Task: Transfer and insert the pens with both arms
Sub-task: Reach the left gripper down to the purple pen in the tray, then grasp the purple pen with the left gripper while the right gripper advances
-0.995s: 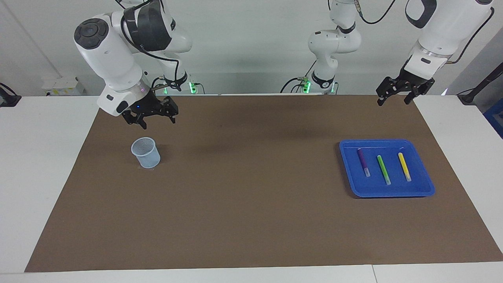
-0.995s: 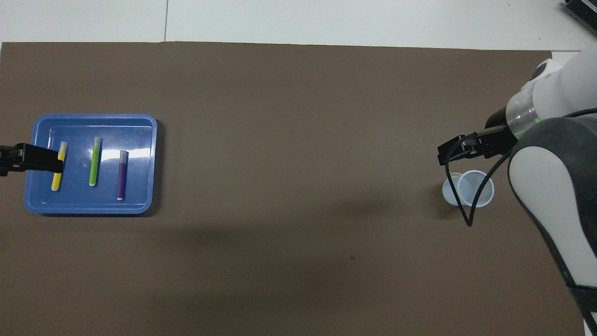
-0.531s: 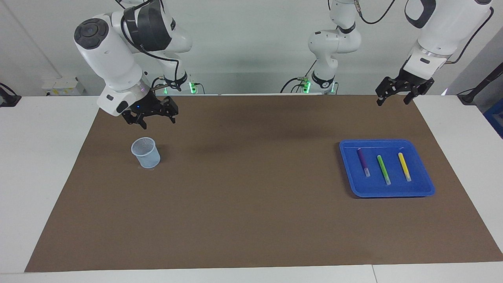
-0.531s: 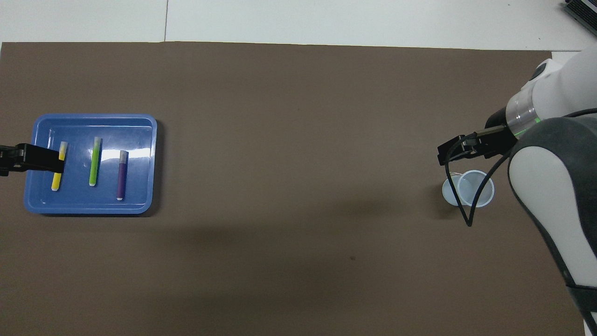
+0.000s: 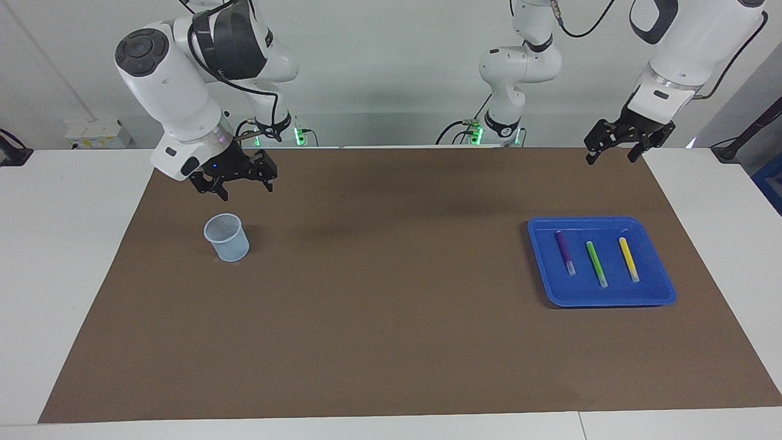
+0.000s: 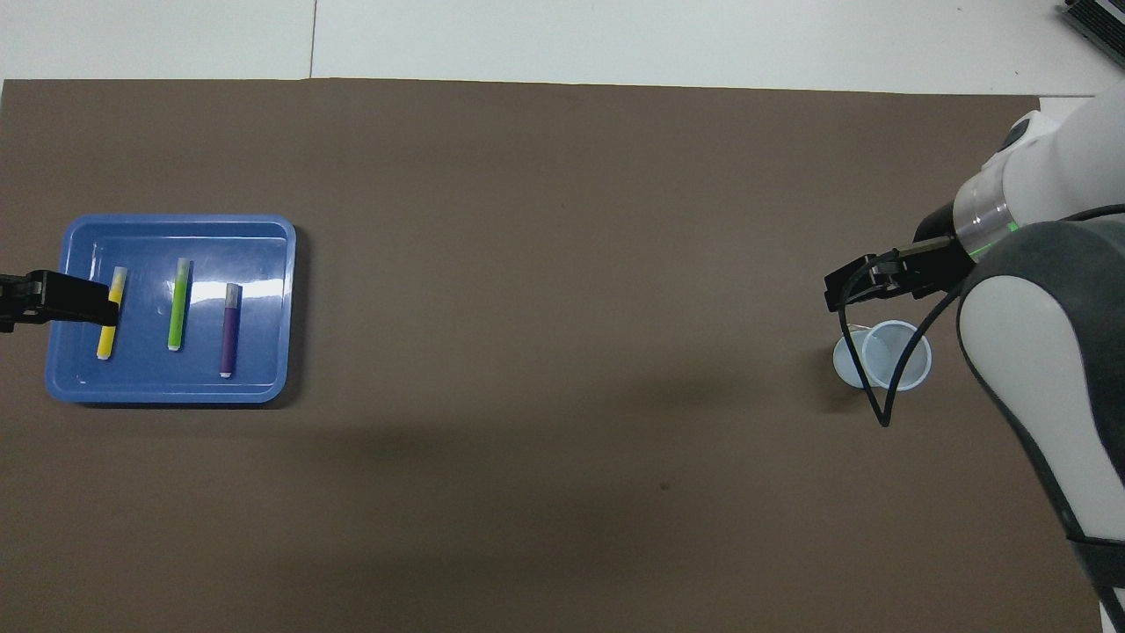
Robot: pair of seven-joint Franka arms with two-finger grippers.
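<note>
Up in the air over the brown mat (image 5: 391, 318), the left gripper (image 5: 613, 156) has its 2 fingers spread wide apart. It holds nothing and touches nothing. It hangs high above the blue tray, at the left arm's end of the table. From overhead, its black tip (image 6: 61, 297) covers part of the yellow pen, but the facing view shows it high up and well apart from the tray.

The right gripper (image 5: 243, 188) also has its 2 fingers spread wide, with nothing between them. It hangs over the mat near the pale blue cup (image 5: 226, 238), above a spot a little farther from the robots than the cup, and does not touch it.

3 pens lie flat in the tray, side by side and apart from each other: 1 purple pen (image 5: 564, 251), 1 green pen (image 5: 596, 263) in the middle, and 1 yellow pen (image 5: 628, 259). Each has a pale end pointing away from the robots.

1 cup stands upright at the right arm's end of the table. 1 tray sits at the left arm's end. No writing or labels can be read on anything.
</note>
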